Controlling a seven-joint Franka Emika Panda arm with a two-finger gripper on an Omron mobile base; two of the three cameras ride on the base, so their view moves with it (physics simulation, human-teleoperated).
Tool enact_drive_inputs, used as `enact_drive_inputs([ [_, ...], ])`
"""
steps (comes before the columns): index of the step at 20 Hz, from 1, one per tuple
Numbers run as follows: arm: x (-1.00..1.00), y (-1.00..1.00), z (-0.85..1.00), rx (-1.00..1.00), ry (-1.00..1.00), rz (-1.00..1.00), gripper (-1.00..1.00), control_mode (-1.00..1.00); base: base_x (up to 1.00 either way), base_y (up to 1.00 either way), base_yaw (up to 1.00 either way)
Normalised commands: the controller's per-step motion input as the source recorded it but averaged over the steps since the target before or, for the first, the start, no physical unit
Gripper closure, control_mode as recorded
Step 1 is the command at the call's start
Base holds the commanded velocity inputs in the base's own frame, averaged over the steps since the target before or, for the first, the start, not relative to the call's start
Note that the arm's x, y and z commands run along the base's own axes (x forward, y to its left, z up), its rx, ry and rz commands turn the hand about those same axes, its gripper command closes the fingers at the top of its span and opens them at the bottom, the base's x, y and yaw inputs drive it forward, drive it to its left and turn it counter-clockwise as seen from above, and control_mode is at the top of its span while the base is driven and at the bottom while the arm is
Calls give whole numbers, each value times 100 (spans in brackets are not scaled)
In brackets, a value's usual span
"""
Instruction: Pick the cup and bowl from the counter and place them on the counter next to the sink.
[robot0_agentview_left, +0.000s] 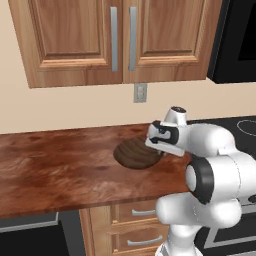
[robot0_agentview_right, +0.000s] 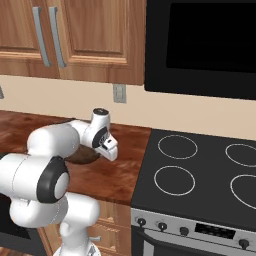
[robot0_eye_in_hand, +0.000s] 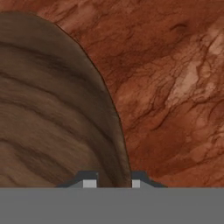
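From the left base view, wooden wall cabinets (robot0_agentview_left: 117, 37) with silver handles hang above the reddish-brown worktop (robot0_agentview_left: 55, 165), a wall outlet (robot0_agentview_left: 140, 92) sits below them, and drawers (robot0_agentview_left: 137, 230) lie under the worktop's edge. My own white arm rises at the right and covers part of the scene. The bowl (robot0_agentview_left: 134, 153) rests on the worktop just left of my hand, its right edge hidden behind my wrist; it looks like a wide, shallow, dark brown wood-grain disc.

From the right base view, a black stovetop (robot0_agentview_right: 200, 180) with ring burners lies right of the worktop (robot0_agentview_right: 117, 175), with a black appliance (robot0_agentview_right: 200, 45) above it. My arm stands in front of the bowl (robot0_agentview_right: 86, 156) — only a dark sliver shows beneath my forearm.

In the hand view, my pincer (robot0_eye_in_hand: 111, 183) straddles the bowl's rim (robot0_eye_in_hand: 116, 131): one fingertip (robot0_eye_in_hand: 89, 183) sits over the bowl's striped inner surface, the other over the worktop (robot0_eye_in_hand: 175, 87). The jaws are closed on the rim, held apart by the bowl's wall.
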Motion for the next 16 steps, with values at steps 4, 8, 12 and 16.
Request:
enact_drive_inputs([
  [4,-58,0,35,3,0,0,100,-100,0,0,0],
  [8,-43,0,51,4,0,0,100,-100,0,0,0],
  [12,-39,0,55,3,0,0,100,-100,0,0,0],
  [16,-32,0,58,3,0,0,100,-100,0,0,0],
])
